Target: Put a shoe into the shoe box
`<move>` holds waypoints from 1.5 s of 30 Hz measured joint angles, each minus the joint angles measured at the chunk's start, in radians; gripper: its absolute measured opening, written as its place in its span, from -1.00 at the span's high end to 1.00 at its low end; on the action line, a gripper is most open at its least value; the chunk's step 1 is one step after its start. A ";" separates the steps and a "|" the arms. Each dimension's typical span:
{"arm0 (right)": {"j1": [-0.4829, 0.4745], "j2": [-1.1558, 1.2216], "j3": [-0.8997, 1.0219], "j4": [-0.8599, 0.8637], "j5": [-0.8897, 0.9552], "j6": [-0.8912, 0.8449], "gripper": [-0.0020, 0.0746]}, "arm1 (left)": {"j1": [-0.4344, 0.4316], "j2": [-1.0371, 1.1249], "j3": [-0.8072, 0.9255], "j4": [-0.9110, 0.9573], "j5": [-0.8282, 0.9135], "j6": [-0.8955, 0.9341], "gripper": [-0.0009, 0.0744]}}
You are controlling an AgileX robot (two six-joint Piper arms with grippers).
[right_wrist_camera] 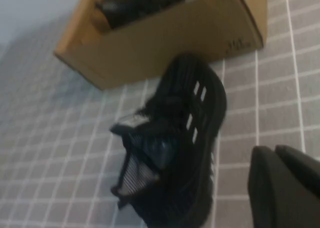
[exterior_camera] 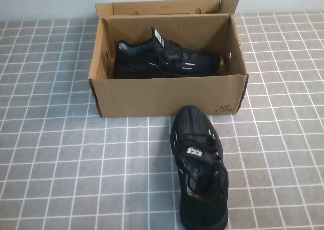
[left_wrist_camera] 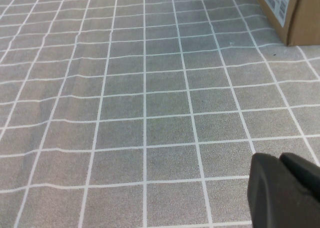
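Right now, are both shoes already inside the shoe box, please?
No, one shoe lies in the shoe box; the other shoe sits on the table before it.

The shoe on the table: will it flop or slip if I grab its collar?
The shoe on the table has a mesh upper, so it probably sags under a collar grip. Likely light. Its flat sole should resist rolling. Right claw hangs beside it; left claw over bare cloth.

Soft, even, dim light; the shoe box [exterior_camera: 167,94] holds deep shadow inside. The right wrist view is blurred, the shoe [right_wrist_camera: 172,138] beside the box smeared.
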 joint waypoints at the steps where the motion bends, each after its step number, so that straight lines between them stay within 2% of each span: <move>1: 0.000 0.056 -0.042 -0.037 0.055 0.000 0.99 | 0.000 0.000 0.000 0.000 0.000 0.000 0.98; 7: 0.000 0.356 -0.260 -0.190 0.267 -0.051 0.99 | 0.000 0.000 0.000 0.000 0.000 0.000 0.98; 12: 0.004 0.597 -0.416 -0.197 0.317 -0.163 0.99 | 0.000 0.000 0.000 0.000 0.000 0.000 0.98; 14: 0.033 0.691 -0.485 -0.207 0.323 -0.186 0.99 | 0.000 0.000 0.000 0.000 0.000 0.000 0.98; 18: 0.161 0.835 -0.618 -0.246 0.330 -0.194 0.99 | 0.000 0.000 0.000 0.000 0.000 0.000 0.98; 25: 0.465 1.049 -0.850 -0.368 0.396 -0.265 0.99 | 0.000 0.000 0.000 0.000 0.000 0.000 0.98; 30: 0.580 1.156 -0.956 -0.377 0.460 -0.405 0.94 | 0.000 0.000 0.000 0.000 0.000 0.000 0.98; 34: 0.611 1.215 -0.978 -0.380 0.473 -0.502 0.63 | 0.000 0.000 0.000 0.000 0.000 0.000 0.98; 41: 0.615 1.313 -0.984 -0.500 0.421 -0.591 -0.19 | 0.000 0.000 0.000 0.000 0.000 0.000 0.98; 43: 0.615 1.339 -0.984 -0.555 0.386 -0.591 -0.33 | 0.000 0.000 0.000 0.000 0.000 0.000 0.98; 45: 0.615 1.364 -0.984 -0.591 0.348 -0.591 -0.38 | 0.000 0.000 0.000 0.000 0.000 0.000 0.98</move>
